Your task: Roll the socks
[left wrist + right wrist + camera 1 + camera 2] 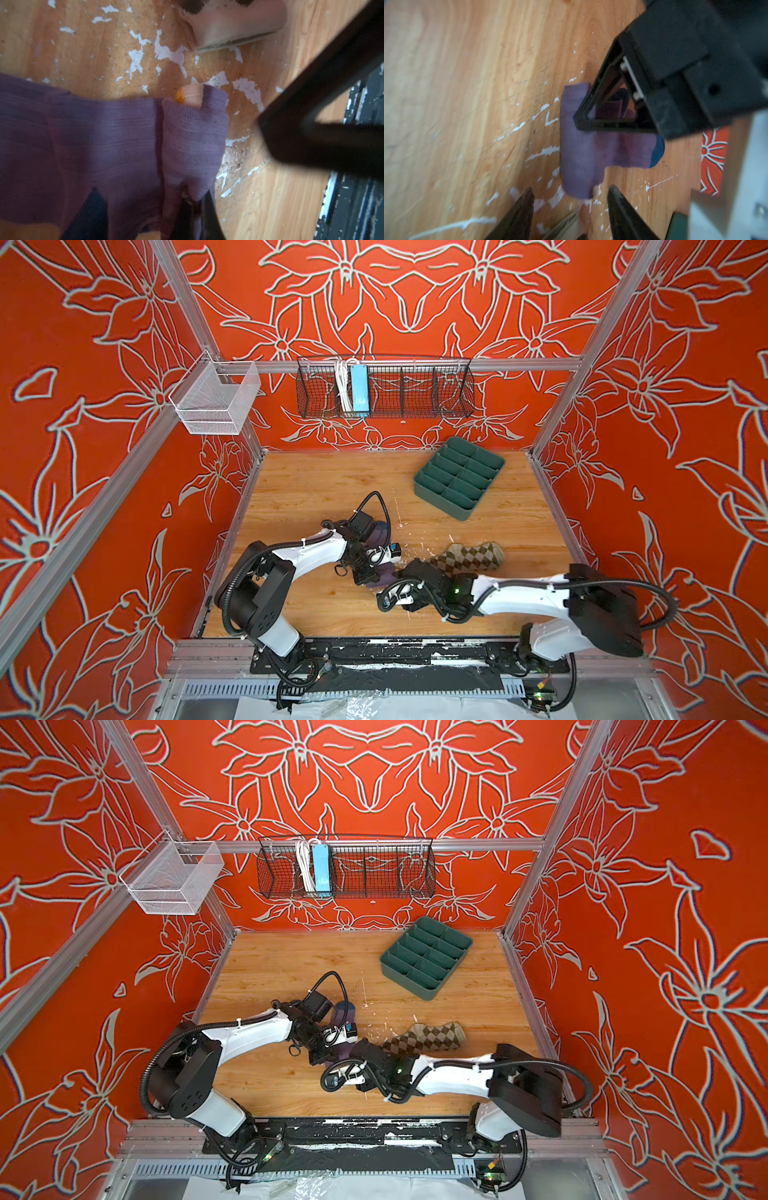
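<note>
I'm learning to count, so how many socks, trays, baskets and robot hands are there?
Socks: 2 (purple sock, argyle sock)
Green tray: 1
Baskets: 2 (white mesh basket, black wire basket)
Robot hands: 2 (left hand, right hand)
Total: 7

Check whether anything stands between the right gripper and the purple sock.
Nothing visible does. In the right wrist view, the open jaws of the right gripper face the near end of the purple sock, with table, the left gripper and the end of the argyle sock showing around it. The left gripper is shut on the sock farther along, out of the path.
</note>
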You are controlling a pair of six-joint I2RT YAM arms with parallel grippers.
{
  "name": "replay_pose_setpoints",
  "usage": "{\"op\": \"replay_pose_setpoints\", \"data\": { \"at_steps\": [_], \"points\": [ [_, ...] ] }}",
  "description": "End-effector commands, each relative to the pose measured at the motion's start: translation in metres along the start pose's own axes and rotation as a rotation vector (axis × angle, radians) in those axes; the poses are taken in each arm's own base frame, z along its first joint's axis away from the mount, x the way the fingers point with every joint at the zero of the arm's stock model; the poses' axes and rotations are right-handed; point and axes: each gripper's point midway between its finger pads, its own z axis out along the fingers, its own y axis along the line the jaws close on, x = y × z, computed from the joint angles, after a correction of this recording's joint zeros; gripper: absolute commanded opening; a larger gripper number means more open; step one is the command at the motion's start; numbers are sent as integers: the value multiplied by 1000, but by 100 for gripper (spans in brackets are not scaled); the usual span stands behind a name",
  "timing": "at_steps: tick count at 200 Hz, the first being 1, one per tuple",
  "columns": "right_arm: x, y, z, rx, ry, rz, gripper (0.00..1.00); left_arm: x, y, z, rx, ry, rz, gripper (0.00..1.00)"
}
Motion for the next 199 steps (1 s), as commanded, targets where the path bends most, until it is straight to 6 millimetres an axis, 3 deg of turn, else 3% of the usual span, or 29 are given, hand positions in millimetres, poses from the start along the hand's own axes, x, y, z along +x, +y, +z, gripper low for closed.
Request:
{"op": "replay_pose_setpoints", "data": {
  "at_steps": [1, 41, 69, 91, 101, 134, 169, 181, 199],
  "points": [
    [-11, -19, 15, 65, -3, -58, 56, 13, -13, 7, 83, 53, -45, 0],
    [13, 1, 42, -34, 81, -38, 38, 10, -12, 2, 65, 43, -37, 0],
    [25, 18, 50, -99, 121, -17, 27, 7, -12, -4, 43, 18, -28, 1],
    [27, 31, 45, -178, 132, 17, 15, 4, -4, -14, -33, 6, -28, 7],
    [28, 37, 40, -227, 138, 33, 11, 3, 5, -21, -100, 6, -38, 17],
    [28, 55, 13, -453, 165, 125, 7, -10, 30, -70, -384, -90, -13, 38],
    [31, 56, -1, -604, 197, 255, 7, -12, 57, -154, -834, -254, -15, 54],
    [30, 54, -3, -642, 196, 305, 7, -8, 53, -182, -929, -318, -6, 59],
    [28, 49, -2, -696, 194, 376, 7, 0, 37, -189, -929, -330, 56, 62]
  ]
}}
